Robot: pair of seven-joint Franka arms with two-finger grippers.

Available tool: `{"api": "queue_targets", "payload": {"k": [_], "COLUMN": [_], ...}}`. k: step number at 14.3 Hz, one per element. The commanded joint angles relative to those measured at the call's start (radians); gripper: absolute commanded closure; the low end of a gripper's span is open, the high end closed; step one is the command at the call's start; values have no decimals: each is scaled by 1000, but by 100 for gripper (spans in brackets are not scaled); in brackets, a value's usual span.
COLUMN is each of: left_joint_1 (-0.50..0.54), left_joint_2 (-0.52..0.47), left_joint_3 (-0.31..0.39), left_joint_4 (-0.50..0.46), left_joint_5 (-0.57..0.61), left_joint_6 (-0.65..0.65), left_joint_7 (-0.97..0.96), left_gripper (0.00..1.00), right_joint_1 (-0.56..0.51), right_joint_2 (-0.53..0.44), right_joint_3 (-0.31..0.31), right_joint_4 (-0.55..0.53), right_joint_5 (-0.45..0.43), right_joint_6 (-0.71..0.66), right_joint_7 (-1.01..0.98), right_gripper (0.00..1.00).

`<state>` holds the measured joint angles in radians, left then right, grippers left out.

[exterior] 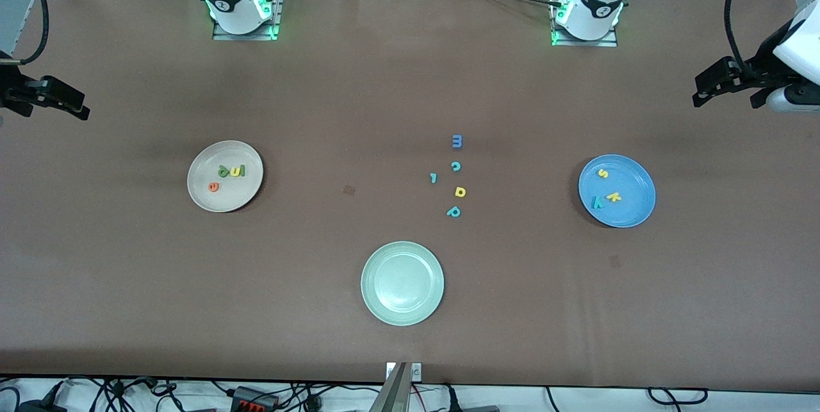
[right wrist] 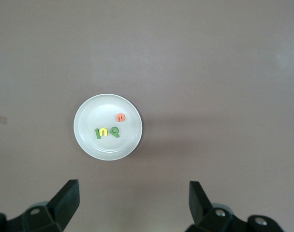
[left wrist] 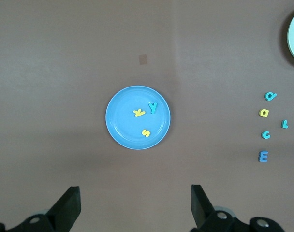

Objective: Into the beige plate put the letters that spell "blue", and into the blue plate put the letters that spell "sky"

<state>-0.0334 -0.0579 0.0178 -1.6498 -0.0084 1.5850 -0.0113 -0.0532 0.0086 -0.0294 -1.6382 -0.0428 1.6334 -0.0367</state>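
Big brown table (exterior: 359,79), matte, with a couple of small darker marks on it, and both arm bases bolted along the top edge with green lights glowing at their feet. Cables run along that edge, and more wires and a power strip show under the edge nearest the front camera. The beige plate (exterior: 225,175) sits toward the right arm's end and has all four letters on it: green b (exterior: 223,171), yellow u (exterior: 234,172) and green l (exterior: 242,170) in a row touching or almost touching, with the orange e (exterior: 213,186) a bit apart, nearer the camera. The blue plate (exterior: 617,190) is toward the left arm's end and holds the yellow s (exterior: 603,173), yellow k (exterior: 614,197) and teal y (exterior: 597,202), the k and y close together. Between the two plates there's a loose cluster of leftovers on the bare table: blue m (exterior: 457,141), teal c (exterior: 455,166), a small teal piece (exterior: 434,177), yellow a (exterior: 460,191) and teal p (exterior: 453,211). A pale green plate (exterior: 402,282) sits nearer the camera than those, nothing on it. Left gripper (left wrist: 135,205) hangs high over the table by the blue plate, fingers spread wide, holding nothing. Right gripper (right wrist: 132,203) is likewise up by the beige plate, wide apart and empty.
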Motion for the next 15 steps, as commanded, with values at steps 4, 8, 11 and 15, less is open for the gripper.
{"api": "queue_targets", "payload": {"k": [4, 8, 11, 15], "left_joint_1": [-2, -2, -2, -2], "left_joint_2": [0, 0, 0, 0], "left_joint_3": [1, -1, 1, 1], "left_joint_4": [18, 19, 19, 18], "left_joint_5": [-8, -8, -8, -5], "left_joint_6": [-20, -20, -20, -20], "left_joint_7": [-7, -7, -7, -7], "left_gripper": [0, 0, 0, 0], "right_joint_1": [-19, -19, -17, -16], "right_joint_2": [-28, -33, -33, -33], "right_joint_3": [-11, -11, -9, -9], "right_joint_4": [-15, -15, -15, -15], "right_joint_5": [-11, -11, -11, -12], "right_joint_6": [-15, -32, -32, -32], "right_joint_7": [-8, -9, -9, -9], "right_gripper": [0, 0, 0, 0]}}
